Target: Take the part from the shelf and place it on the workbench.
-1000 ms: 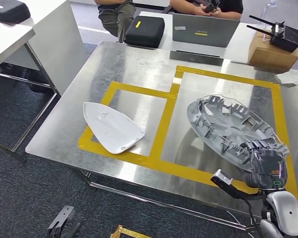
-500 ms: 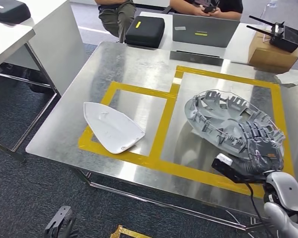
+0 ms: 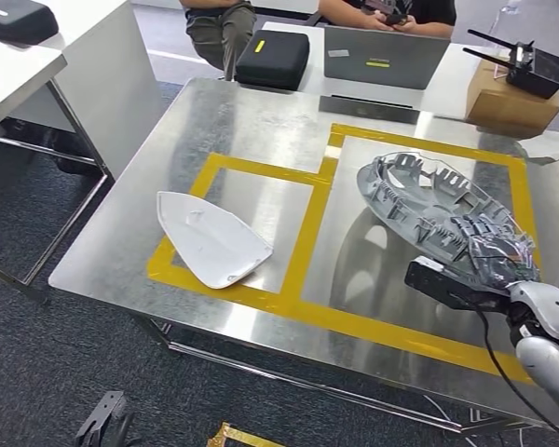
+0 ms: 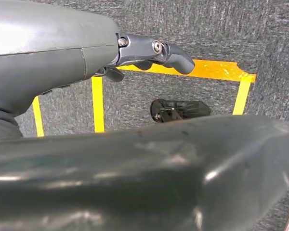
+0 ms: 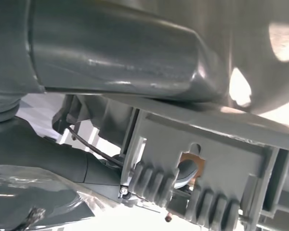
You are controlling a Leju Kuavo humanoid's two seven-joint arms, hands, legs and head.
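Observation:
A round grey ribbed part (image 3: 417, 200) hangs tilted over the right yellow-taped square of the metal workbench (image 3: 213, 130). My right hand (image 3: 498, 256) grips its near rim, fingers over the top. The right wrist view shows the part's ribs (image 5: 194, 159) right up against my thumb (image 5: 110, 53). I cannot tell whether its far edge touches the bench. A white shell-shaped part (image 3: 210, 240) lies in the left taped square, overlapping the tape. My left hand (image 3: 104, 424) hangs low beside the bench with nothing in it, its fingers (image 4: 164, 50) apart over the carpet.
Beyond the bench stand a black case (image 3: 272, 58), a grey laptop (image 3: 384, 56) and a cardboard box (image 3: 509, 98) with a black antenna device; people sit behind them. A white table (image 3: 23, 65) is at the left. Yellow tape (image 4: 98, 103) marks the floor.
My right hand has carried the grey part forward, farther over the right taped square. The left hand has sunk slightly lower. The white part has not moved.

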